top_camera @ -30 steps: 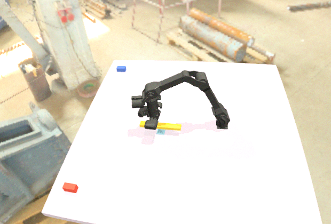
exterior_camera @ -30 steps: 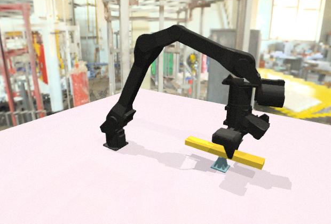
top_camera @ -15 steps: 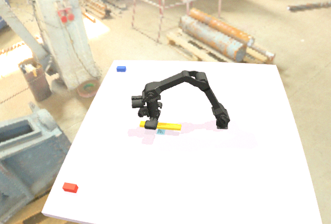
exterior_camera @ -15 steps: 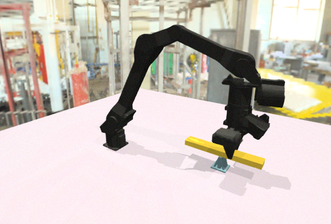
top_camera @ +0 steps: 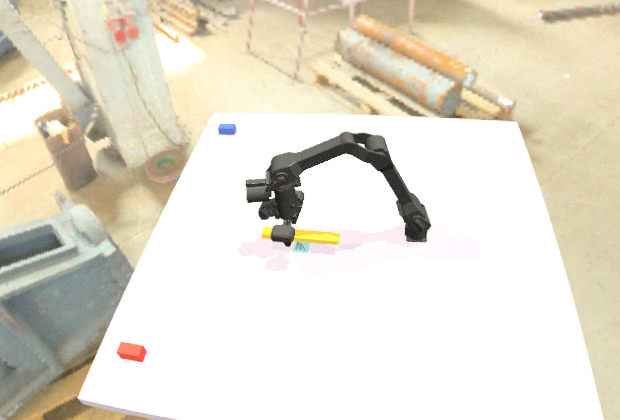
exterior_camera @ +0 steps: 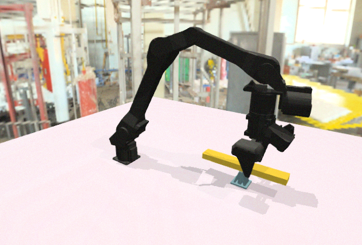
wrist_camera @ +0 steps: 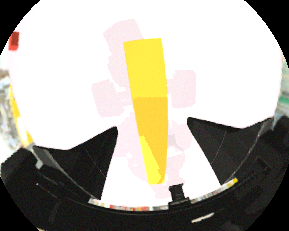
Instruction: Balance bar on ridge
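The yellow bar (top_camera: 318, 237) (exterior_camera: 272, 172) (wrist_camera: 147, 74) lies across the top of the small teal ridge (top_camera: 301, 247) (exterior_camera: 240, 181). It looks about level, and both ends are above the table, with its shadow separate below. The gripper (top_camera: 288, 234) (exterior_camera: 254, 168) (wrist_camera: 152, 124) points down over the bar. Its fingers are open, one on each side of the bar, with a gap on both sides in the wrist view. The near finger covers part of the bar in the top and exterior views. The contact between bar and ridge is partly hidden.
A red block (top_camera: 131, 351) (wrist_camera: 14, 41) lies near the table's front left corner in the top view. A blue block (top_camera: 227, 129) lies near the back left corner. The arm's base (top_camera: 416, 232) (exterior_camera: 126, 156) stands beyond one end of the bar.
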Motion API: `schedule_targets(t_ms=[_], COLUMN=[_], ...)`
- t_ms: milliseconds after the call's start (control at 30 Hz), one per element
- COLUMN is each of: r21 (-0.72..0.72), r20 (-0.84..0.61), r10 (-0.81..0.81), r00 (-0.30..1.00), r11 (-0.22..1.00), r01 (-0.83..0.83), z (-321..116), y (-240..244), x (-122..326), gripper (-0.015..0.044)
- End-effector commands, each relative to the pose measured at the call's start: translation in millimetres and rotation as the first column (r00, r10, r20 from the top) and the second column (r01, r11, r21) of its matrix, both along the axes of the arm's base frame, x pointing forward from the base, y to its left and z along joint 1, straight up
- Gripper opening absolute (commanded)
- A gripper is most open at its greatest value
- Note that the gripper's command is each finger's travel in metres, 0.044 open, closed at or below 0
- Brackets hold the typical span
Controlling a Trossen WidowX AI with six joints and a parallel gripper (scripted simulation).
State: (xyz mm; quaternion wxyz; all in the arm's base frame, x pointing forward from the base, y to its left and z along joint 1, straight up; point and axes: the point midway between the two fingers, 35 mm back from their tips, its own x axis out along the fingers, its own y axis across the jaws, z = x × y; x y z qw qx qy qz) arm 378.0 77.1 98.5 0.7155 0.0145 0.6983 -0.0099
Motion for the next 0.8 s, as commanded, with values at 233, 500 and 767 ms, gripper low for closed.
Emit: schedule_targets(t_ms=[233, 500, 767], r21=[0.004, 0.004, 0.004], r20=[0.017, 0.017, 0.017], r10=[0.000, 0.000, 0.000], r00=[1.000, 1.000, 1.000], r11=[1.000, 1.000, 1.000], r01=[0.000, 0.000, 0.000], z=[94.8, 96.5, 96.5], y=[-0.3, -0.4, -0.4], x=[-1.7, -2.1, -2.1], gripper=[0.0440, 0.0440, 0.0440])
